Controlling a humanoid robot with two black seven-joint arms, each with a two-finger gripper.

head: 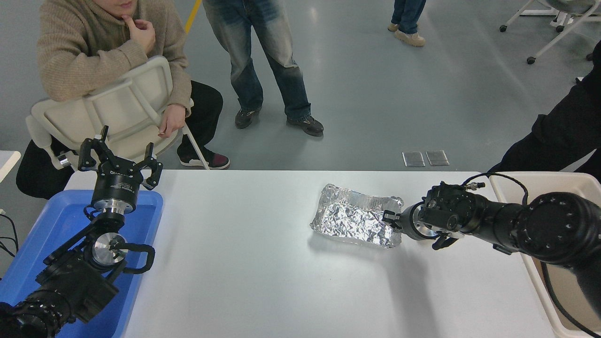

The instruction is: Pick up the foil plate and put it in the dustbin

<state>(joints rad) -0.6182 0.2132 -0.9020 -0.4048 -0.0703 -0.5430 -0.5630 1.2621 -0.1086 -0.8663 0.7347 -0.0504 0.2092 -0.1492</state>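
- Dustbin (570, 185), far right edge of tabletop (244, 263): foil plate not in it; carry and drop judged outstanding.
- Foil plate (354, 219), right of centre: still on the table.
- Right gripper (389, 219): clenched on plate's right rim.
- Left gripper (119, 159): released, parked over blue tray (56, 220).

Setting: robotics lab or test hall. Evidence: smooth grey poured floor (404, 103) with a yellow painted line (192, 16); plain white rectangular table (263, 281); white castor-wheeled chair base (544, 28) beyond the table's far right corner; onlookers in street clothes, one seated on a cream plastic chair (117, 112) past the far left corner.
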